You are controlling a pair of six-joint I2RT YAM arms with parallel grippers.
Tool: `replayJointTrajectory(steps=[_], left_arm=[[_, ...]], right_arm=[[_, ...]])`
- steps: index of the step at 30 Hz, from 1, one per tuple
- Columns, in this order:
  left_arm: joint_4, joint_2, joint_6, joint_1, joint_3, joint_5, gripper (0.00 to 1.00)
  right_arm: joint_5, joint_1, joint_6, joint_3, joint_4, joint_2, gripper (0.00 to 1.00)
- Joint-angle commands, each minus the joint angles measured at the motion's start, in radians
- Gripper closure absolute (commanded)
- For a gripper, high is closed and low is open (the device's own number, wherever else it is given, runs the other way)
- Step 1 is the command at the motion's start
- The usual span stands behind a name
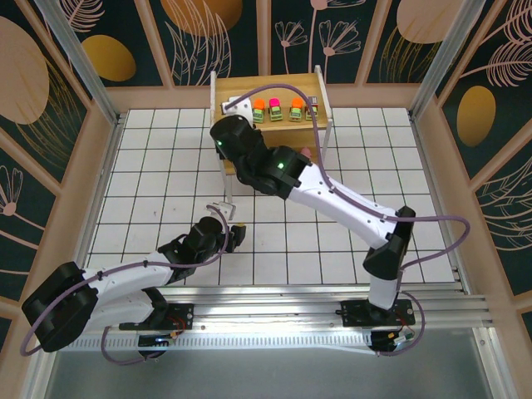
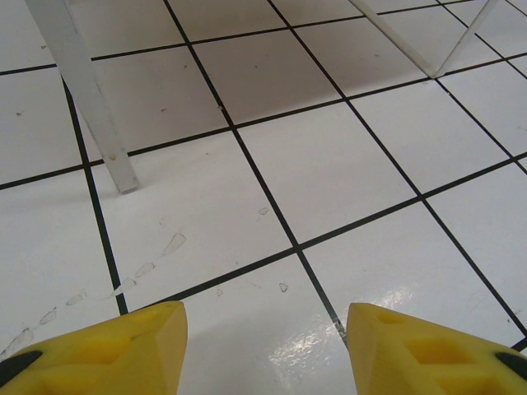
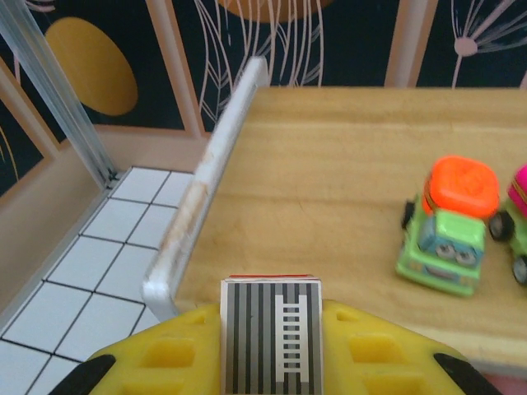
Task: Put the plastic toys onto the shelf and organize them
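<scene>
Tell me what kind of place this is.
Probably a staged robot test cell, not a real room. A white gridded tabletop is fenced by printed leaf-pattern panels, and the left arm and right arm are bolted to an aluminium rail at the near edge.

The shelf (image 1: 249, 87), light wood with a white frame, stands far centre. On its top tier four green trucks stand upright in a row, left to right: orange-topped truck (image 1: 258, 110), magenta-topped truck (image 1: 276, 109), second orange truck (image 1: 296, 109), grey-topped truck (image 1: 314, 109). A striped grey toy (image 3: 269, 329), gripped by the right gripper (image 3: 269, 354), is at the top's left edge.
</scene>
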Motion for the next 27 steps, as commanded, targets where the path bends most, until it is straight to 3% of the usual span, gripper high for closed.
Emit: replayJointTrajectory(steps=[1,12,27], left_arm=[[0.029,0.007,0.020,0.004,-0.005,0.005,0.46],[0.029,0.013,0.021,0.003,-0.002,0.004,0.46],[0.030,0.019,0.024,0.002,-0.001,0.008,0.44]], right_arm=[[0.036,-0.014,-0.047,0.116,-0.047,0.048,0.85],[0.015,-0.070,-0.085,0.334,-0.105,0.170,0.85],[-0.031,-0.123,-0.064,0.346,-0.101,0.204,0.85]])
